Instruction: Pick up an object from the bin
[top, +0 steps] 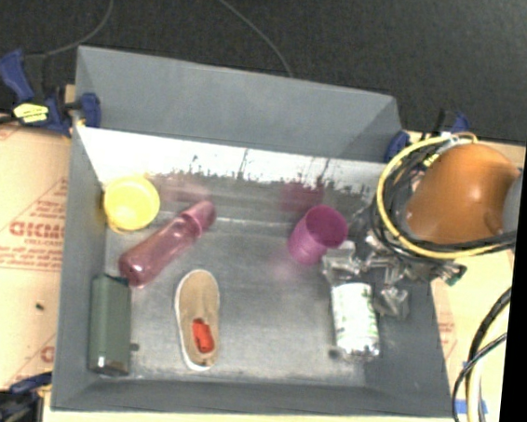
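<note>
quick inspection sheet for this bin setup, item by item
surface: grey metal bin, floor scuffed, back wall streaked
job's things: white packet with green print, right side, just under the gripper
clutter: purple cup on its side next to the gripper; pink bottle, yellow lid, beige shoe, dark green box in the left half
grippers: gripper low over the packet's far end
cables: yellow and black loops round the orange wrist cover
surroundings: dark ground beyond the bin

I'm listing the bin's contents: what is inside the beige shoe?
A small red-orange piece lies inside the beige shoe, toward its near end. The rest of the inside that shows is plain beige. Whatever is beneath the red piece is covered.
</note>
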`<state>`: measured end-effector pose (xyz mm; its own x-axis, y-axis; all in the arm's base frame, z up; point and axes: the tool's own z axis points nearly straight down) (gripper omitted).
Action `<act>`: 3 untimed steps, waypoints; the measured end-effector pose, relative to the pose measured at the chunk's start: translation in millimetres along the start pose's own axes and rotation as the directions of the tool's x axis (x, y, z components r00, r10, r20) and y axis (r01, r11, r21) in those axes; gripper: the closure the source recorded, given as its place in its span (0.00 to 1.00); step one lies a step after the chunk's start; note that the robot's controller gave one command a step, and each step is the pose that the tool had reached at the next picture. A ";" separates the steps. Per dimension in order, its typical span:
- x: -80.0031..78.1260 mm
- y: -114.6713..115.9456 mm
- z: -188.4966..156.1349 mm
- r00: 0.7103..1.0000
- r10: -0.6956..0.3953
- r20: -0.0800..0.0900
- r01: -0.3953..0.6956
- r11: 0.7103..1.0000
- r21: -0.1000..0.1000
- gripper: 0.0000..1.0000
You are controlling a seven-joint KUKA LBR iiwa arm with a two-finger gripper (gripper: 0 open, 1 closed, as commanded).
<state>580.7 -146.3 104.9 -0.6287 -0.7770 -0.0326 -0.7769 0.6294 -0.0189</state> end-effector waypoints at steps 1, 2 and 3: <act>-12.0 1.1 30.4 0.985 -0.174 0.003 0.174 0.984 -0.024 0.00; -1.3 18.0 30.2 0.931 -0.364 0.019 0.363 0.932 0.009 1.00; -1.2 18.0 30.2 0.932 -0.363 0.019 0.363 0.932 0.009 1.00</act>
<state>568.6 -133.6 74.5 -0.3028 -0.9521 -0.0427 -0.9518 0.3044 -0.0381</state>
